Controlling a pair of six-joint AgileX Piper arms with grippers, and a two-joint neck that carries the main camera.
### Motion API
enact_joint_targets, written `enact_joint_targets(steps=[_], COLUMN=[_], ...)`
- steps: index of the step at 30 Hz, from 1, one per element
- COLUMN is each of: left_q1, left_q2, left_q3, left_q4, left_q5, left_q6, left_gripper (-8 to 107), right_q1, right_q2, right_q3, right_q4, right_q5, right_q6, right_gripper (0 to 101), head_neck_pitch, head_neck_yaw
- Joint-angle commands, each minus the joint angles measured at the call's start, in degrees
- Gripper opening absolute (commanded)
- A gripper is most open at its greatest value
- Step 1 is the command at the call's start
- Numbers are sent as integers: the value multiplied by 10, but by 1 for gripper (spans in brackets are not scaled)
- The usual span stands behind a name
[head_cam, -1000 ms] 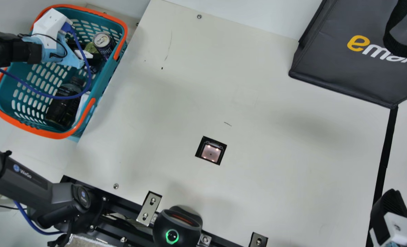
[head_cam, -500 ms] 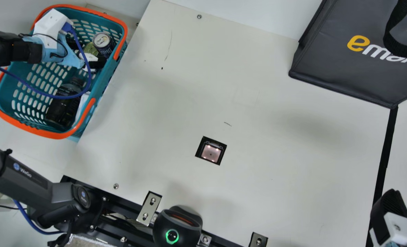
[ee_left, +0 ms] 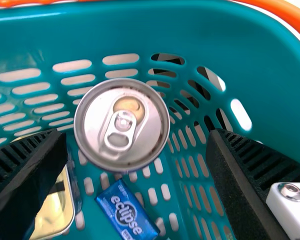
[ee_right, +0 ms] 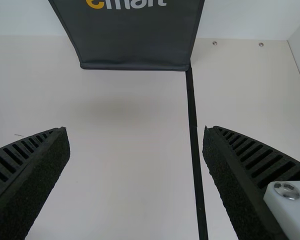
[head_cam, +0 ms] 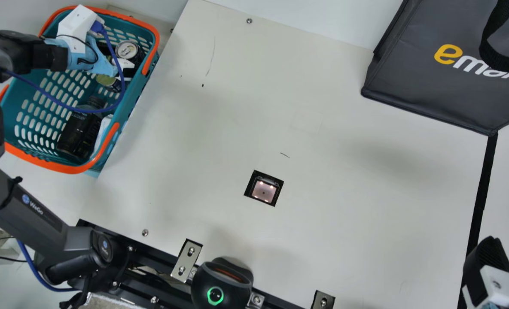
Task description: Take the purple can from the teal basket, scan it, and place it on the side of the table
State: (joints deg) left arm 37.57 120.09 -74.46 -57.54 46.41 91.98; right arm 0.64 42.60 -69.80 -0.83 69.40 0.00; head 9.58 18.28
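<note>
Teal basket [head_cam: 65, 167] beside desk [head_cam: 220, 128]; left claw [head_cam: 117, 61] inside, fingers spread wide; purple can [head_cam: 127, 50] upright in basket, near fingertips. Lit scanner window [head_cam: 263, 191] in desk. Dark bag [head_cam: 426, 81]. Right claw [head_cam: 486, 249] wide, above desk's right side.

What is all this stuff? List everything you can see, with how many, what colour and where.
Basket: one, teal with orange rim and handles, table's left side
Can: one, silver top, upright in basket
Bottle: one, dark, in basket
Small packet: one, blue, in basket near the can
Container: one, gold-coloured top, in basket
Bag: one, black, far right
Table: one, cream, centre
Square window: one, black-edged with pinkish glow, set in table
Rounded device: one, black with green ring, near edge
Strip: one, black, table's right
Robot arms: two, black, left and right
Left gripper: one, black fingers, open over can
Right gripper: one, black fingers, open above table
</note>
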Motion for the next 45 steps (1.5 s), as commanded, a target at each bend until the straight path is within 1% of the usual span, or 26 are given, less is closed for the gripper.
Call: enact_joint_targets(steps=[1, 7, 16, 21, 22, 29, 35, 40, 45], left_q1=[-3, -14, -17, -11, -10, 6, 19, 26, 29], left_q2=[5, 19, 29, 15, 10, -42, -100, -149, -197], left_q3=[-4, -15, -24, -20, -18, 6, 31, 45, 55], left_q4=[-2, -6, -6, -6, -7, -13, 4, 40, 101], left_q5=[-1, -6, -3, 3, 4, -2, -19, -35, -54], left_q6=[0, -5, -11, -25, -28, -53, -103, -178, -290], left_gripper=[90, 90, 30, -4, -8, -8, -8, -8, -8], right_q1=[0, 0, 0, 0, 0, 0, 0, 0, 0], right_q2=[0, 0, 0, 0, 0, 0, 0, 0, 0], right_q3=[0, 0, 0, 0, 0, 0, 0, 0, 0], right_q4=[0, 0, 0, 0, 0, 0, 0, 0, 0], right_q5=[0, 0, 0, 0, 0, 0, 0, 0, 0], right_q6=[0, 0, 0, 0, 0, 0, 0, 0, 0], right_gripper=[95, 95, 95, 95, 95, 95, 95, 95, 95], head_neck_pitch=[-17, -17, -17, -17, -17, -17, -17, -17, -17], head_neck_yaw=[1, 1, 1, 1, 1, 1, 1, 1, 1])
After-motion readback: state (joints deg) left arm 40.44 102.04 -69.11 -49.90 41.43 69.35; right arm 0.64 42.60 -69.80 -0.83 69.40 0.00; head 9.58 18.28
